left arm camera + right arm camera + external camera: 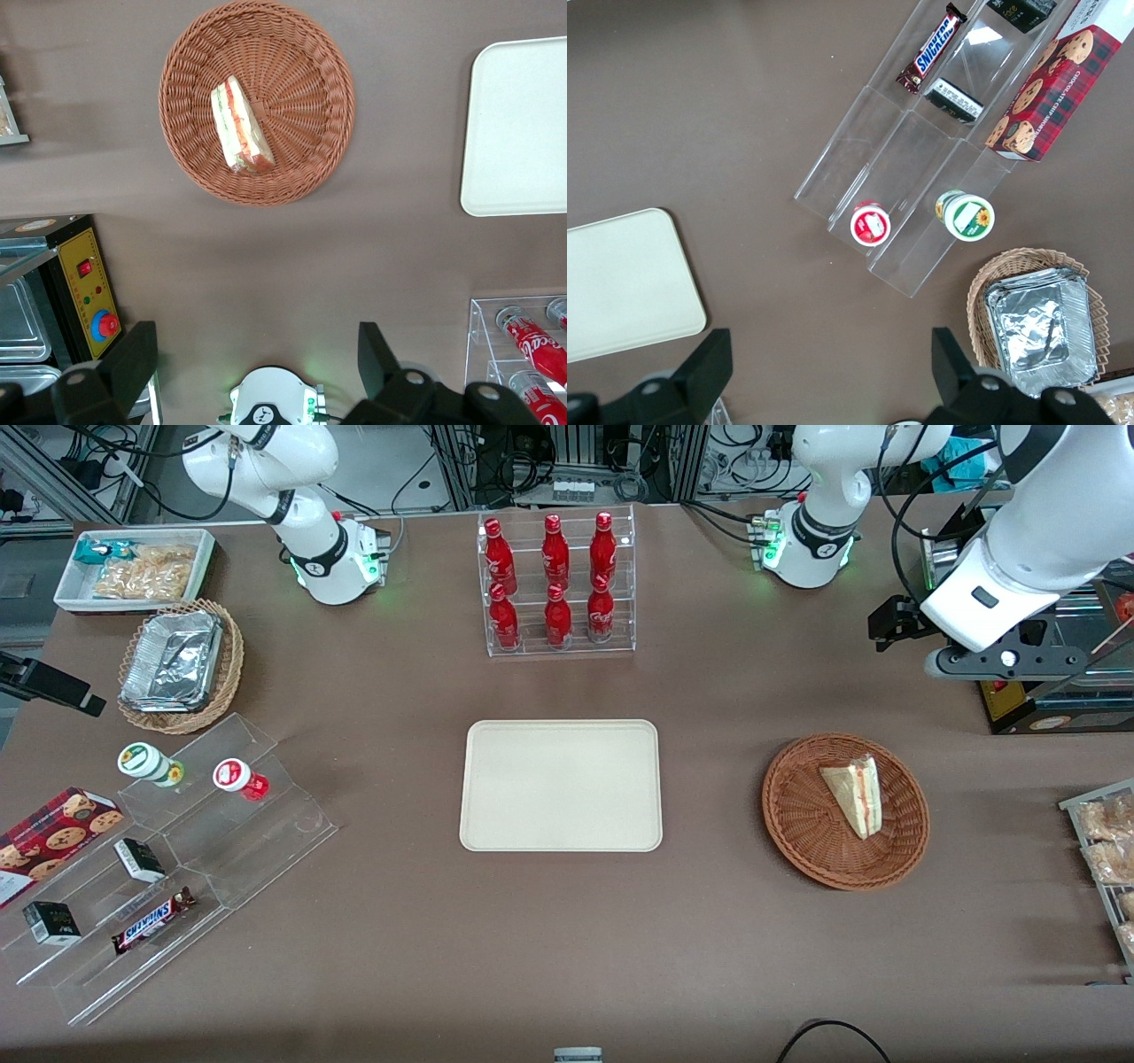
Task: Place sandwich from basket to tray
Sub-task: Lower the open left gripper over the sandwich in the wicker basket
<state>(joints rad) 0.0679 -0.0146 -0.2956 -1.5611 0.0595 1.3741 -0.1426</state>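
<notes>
The sandwich (855,795), a pale wedge in clear wrap with red and green filling, lies in the round reddish-brown basket (797,841). The wrist view shows the same sandwich (239,126) lying off-centre in the basket (190,159). The cream tray (560,786) lies flat beside the basket, toward the parked arm's end, with nothing on it; its corner shows in the wrist view as the tray (518,133). My gripper (890,624) hangs high over the table, farther from the front camera than the basket and apart from it. The gripper (255,359) is open, nothing between its fingers.
A clear rack of red bottles (558,584) stands farther from the camera than the tray. A black box with a yellow panel (84,292) sits near the gripper. Bagged pastries (1107,841) lie at the working arm's end. The working arm's base (811,549) is close by.
</notes>
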